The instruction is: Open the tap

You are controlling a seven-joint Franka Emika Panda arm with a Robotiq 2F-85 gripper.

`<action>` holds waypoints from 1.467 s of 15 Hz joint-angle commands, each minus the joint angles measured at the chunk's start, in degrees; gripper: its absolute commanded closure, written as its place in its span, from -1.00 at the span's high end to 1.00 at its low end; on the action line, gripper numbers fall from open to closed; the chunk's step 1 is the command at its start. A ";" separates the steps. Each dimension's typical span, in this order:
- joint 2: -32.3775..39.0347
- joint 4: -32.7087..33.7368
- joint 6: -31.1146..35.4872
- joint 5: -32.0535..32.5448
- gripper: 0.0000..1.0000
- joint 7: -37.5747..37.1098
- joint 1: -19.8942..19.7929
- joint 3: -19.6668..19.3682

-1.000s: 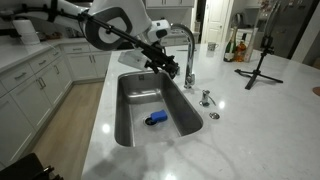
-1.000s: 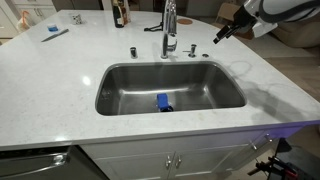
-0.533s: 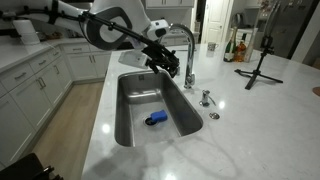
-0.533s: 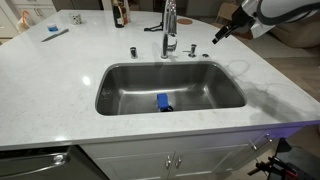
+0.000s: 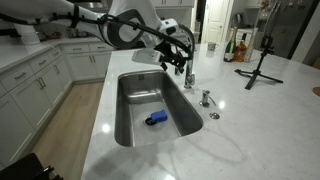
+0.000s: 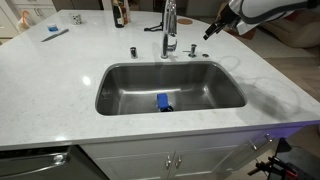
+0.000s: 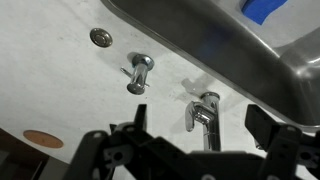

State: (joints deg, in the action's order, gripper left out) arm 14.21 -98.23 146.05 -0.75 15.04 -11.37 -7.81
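Observation:
The tap (image 5: 189, 52) is a tall chrome gooseneck behind the steel sink (image 5: 128, 110). It also shows in an exterior view (image 6: 169, 30). In the wrist view its base and small side lever (image 7: 203, 112) show from above. My gripper (image 5: 178, 58) hangs close beside the tap, above the counter at the sink's back edge. In an exterior view it (image 6: 210, 29) sits to the right of the tap. In the wrist view its two fingers (image 7: 197, 135) are spread wide, empty, with the tap base showing between them and no contact visible.
Short chrome stub fittings (image 6: 132, 50) (image 6: 192, 49) (image 7: 140, 72) flank the tap. A blue object (image 5: 155, 119) lies in the sink. A black tripod (image 5: 262, 60) and bottles (image 5: 235, 48) stand on the white counter.
My gripper has moved closer to the tap. Nothing else has moved.

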 commanded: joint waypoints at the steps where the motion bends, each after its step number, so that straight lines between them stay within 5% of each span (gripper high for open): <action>1: 7.56 9.34 -1.19 -0.67 1.00 1.89 -1.60 0.70; 14: 26.18 39.59 -17.65 -5.22 1.00 12.67 -7.40 9.41; 17: 28.61 43.57 -25.37 -8.44 1.00 17.35 -9.39 12.41; 18: 26.12 38.45 -20.30 -6.01 1.00 13.85 -7.68 10.36; 22: 27.84 41.12 -23.22 -7.24 1.00 15.78 -8.96 11.75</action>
State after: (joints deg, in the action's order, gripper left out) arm 42.06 -57.11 122.83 -7.99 30.83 -20.32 3.94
